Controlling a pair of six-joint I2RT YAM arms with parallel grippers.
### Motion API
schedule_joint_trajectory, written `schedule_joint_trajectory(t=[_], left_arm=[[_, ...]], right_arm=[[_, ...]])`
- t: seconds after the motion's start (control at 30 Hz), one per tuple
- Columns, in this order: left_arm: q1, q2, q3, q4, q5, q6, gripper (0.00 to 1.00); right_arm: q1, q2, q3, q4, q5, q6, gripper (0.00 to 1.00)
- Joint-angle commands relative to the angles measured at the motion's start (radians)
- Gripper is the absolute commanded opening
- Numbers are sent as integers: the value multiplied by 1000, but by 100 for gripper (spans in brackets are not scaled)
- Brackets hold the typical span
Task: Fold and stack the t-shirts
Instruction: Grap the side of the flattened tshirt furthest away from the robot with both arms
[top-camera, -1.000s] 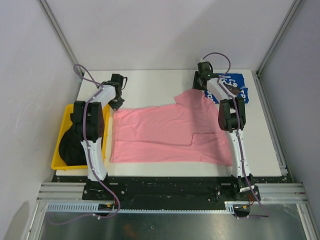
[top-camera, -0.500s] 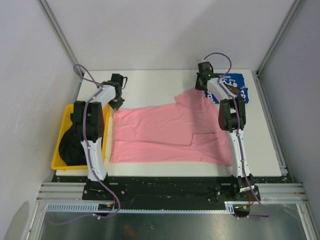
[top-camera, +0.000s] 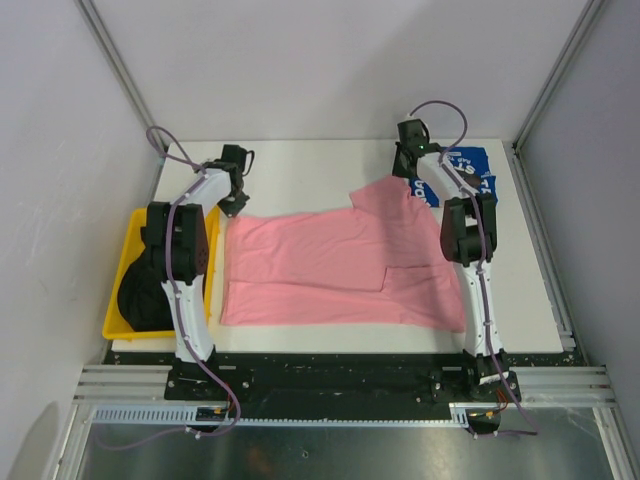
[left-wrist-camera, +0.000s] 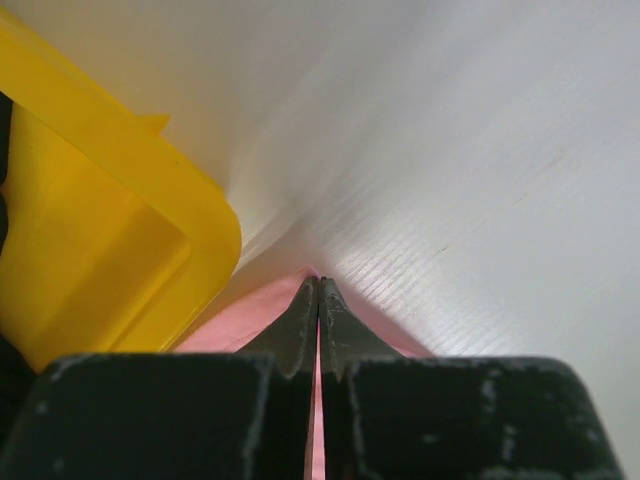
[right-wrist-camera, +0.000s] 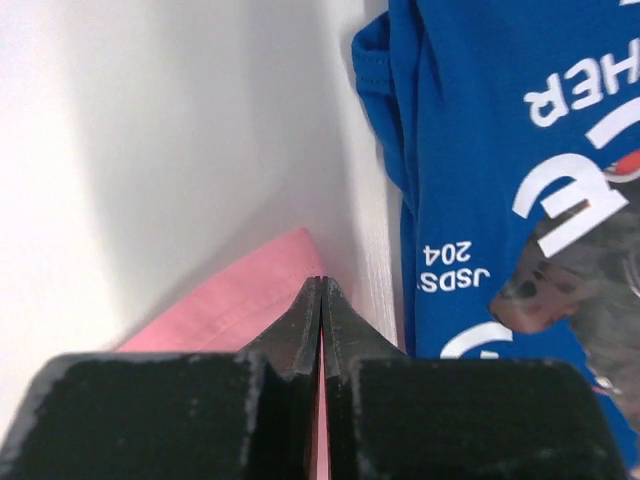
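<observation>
The left hand (left-wrist-camera: 319, 300) is pinched shut on the pink t-shirt's (top-camera: 330, 265) far-left corner. The right hand (right-wrist-camera: 320, 295) apparently grips its far-right corner likewise. The cloth spreads nearward from both across the bench (top-camera: 300, 165), long axis left-right, with the blue t-shirt (right-wrist-camera: 480, 200) just right.

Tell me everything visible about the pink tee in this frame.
The pink tee is plain, soft-looking cloth, spread nearly flat on the white table between the arms. A stepped fold line shows in its near right part, and one sleeve points far right. The left gripper is shut on its far left corner, beside the yellow bin. The right gripper is shut on its far right tip; a strip of table separates that tip from the blue tee.
</observation>
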Motion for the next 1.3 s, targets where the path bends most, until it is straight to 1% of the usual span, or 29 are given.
schedule_joint_trajectory(t=[0.0,0.23,0.73,0.9,1.1,1.27], left_arm=[[1,-58,41,18,-5,25,0],[6,-82,27,21,4,33,0],[30,-198,-95,56,43,77,0],[36,-230,-140,69,72,102,0],[45,-299,-236,103,114,121,0],[46,-367,-323,135,140,130,0]], right_arm=[[-4,-148,-27,25,15,11,0],[-8,-250,-124,43,5,23,0],[-7,-611,-596,143,-19,113,0],[-4,-722,-716,117,-15,159,0],[-2,-865,-875,73,-5,195,0],[-1,-1018,-1021,53,-10,222,0]])
